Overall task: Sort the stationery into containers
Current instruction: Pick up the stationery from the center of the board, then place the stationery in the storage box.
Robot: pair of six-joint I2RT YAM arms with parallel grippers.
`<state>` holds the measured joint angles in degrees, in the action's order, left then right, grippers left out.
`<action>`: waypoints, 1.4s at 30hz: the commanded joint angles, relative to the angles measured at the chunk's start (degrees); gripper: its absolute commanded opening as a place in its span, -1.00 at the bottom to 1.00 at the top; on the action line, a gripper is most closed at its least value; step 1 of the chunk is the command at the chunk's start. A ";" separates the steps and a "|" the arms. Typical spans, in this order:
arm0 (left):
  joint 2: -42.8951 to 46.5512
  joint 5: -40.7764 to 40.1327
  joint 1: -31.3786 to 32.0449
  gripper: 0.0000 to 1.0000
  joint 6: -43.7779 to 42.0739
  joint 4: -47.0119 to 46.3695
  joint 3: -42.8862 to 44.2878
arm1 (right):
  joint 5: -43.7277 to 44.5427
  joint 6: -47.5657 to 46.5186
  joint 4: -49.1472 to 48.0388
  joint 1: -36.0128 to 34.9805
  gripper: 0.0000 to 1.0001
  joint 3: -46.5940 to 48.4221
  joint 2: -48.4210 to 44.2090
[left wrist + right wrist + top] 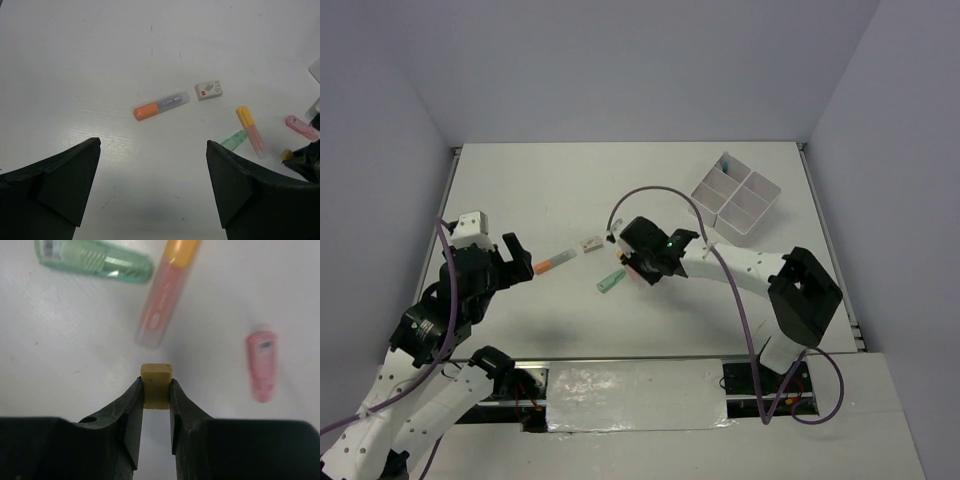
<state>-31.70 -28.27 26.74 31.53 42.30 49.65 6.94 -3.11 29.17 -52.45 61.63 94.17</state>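
**Right gripper** (155,386): its two black fingers are clenched on opposite sides of a small tan rubber eraser block (156,371), and the top of the block stands proud of the fingertips. The block's underside is clear of the white table (55,350).

**Around the grip, wrist view:** a pale pink translucent marker with a yellow-orange cap (164,302) lies just beyond the block, apart from it. A translucent green marker (95,260) lies further off to the left, with one end near the pink marker. A short pink capped item (262,365) lies on its own to the right.

**Overhead view:** the right gripper (632,266) sits near the middle of the table. It is well apart from the white square four-compartment box (720,222) at the far right. A thin teal-blue item (725,161), too small to identify, leans in the box's farthest compartment.

**Left gripper** (152,145): its jaws are spread wide and grasp nothing as it hangs over bare table on the left side. Beyond its fingers lie a grey translucent marker with an orange cap (161,105) and, just to that marker's right, a small white printed eraser (208,90). The two are near each other but not touching.
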 commanded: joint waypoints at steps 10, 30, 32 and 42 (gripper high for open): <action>1.56 1.82 -0.37 0.99 -1.73 -2.93 0.45 | 15.20 -26.06 9.85 18.95 -1.00 24.93 11.20; 0.50 4.80 -0.20 0.99 -3.14 -4.16 0.19 | 21.63 -30.28 5.73 29.42 -0.77 31.36 19.03; 0.33 4.89 -0.20 0.99 -3.23 -4.16 0.27 | 21.45 -30.11 5.46 29.94 -0.56 31.62 19.47; 0.33 5.33 -0.20 0.99 -3.32 -4.34 0.19 | 18.81 -28.35 6.69 29.86 -0.14 32.24 18.68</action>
<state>-31.29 -23.66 26.74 29.82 40.42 49.60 26.68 -32.25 36.69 -22.57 92.31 114.21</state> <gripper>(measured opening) 0.993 0.423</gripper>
